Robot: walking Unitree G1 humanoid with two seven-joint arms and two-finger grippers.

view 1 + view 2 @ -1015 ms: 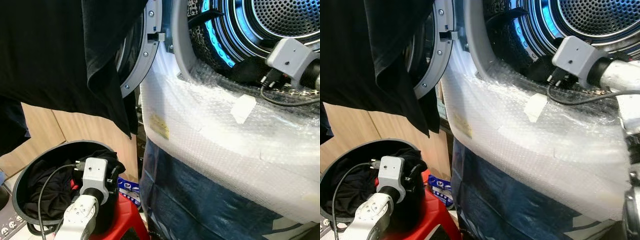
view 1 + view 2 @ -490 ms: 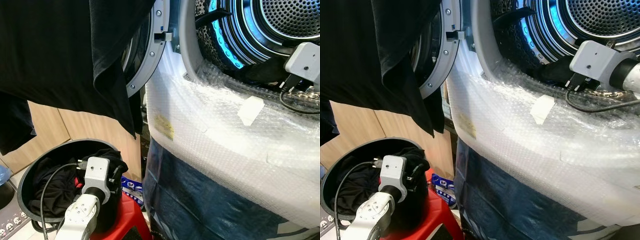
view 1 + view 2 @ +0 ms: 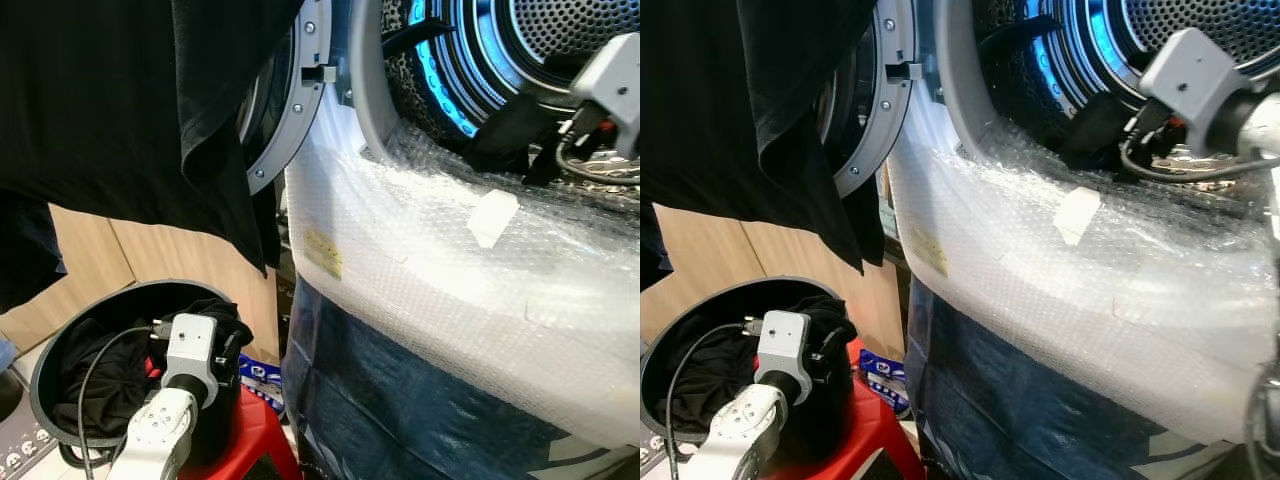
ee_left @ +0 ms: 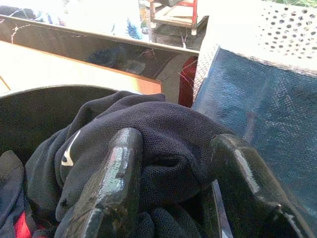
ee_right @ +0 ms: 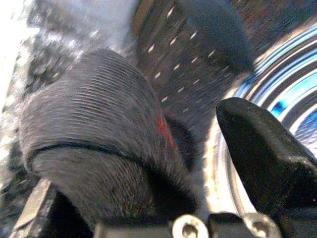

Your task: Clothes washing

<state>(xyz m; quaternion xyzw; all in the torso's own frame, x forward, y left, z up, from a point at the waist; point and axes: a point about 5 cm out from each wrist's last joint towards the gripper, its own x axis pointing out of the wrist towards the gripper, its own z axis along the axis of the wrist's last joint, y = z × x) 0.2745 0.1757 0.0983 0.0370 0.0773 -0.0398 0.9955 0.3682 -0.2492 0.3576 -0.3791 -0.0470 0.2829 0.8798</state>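
Note:
The washing machine's drum [image 3: 570, 30] glows blue behind its open door [image 3: 290, 110]. My right gripper [image 3: 1132, 135] is at the drum's mouth, shut on a dark ribbed garment [image 5: 99, 124] that hangs over the lower rim [image 3: 505, 130]. Low on the left, a round dark basket [image 3: 60, 340] holds dark clothes [image 3: 95, 380]. My left gripper [image 4: 173, 198] is down in it, open, one finger [image 4: 111, 178] on each side of a navy garment [image 4: 163, 129].
A large black garment [image 3: 120, 110] hangs over the door and upper left. Bubble wrap [image 3: 450, 270] and a blue tarp [image 3: 400, 400] cover the machine's front. The basket rests on a red stool [image 3: 255, 440], with a wooden panel [image 3: 150, 260] behind.
My right gripper has turned at the drum's mouth, and the dark garment still hangs over the lower rim. The left arm has stayed in the basket.

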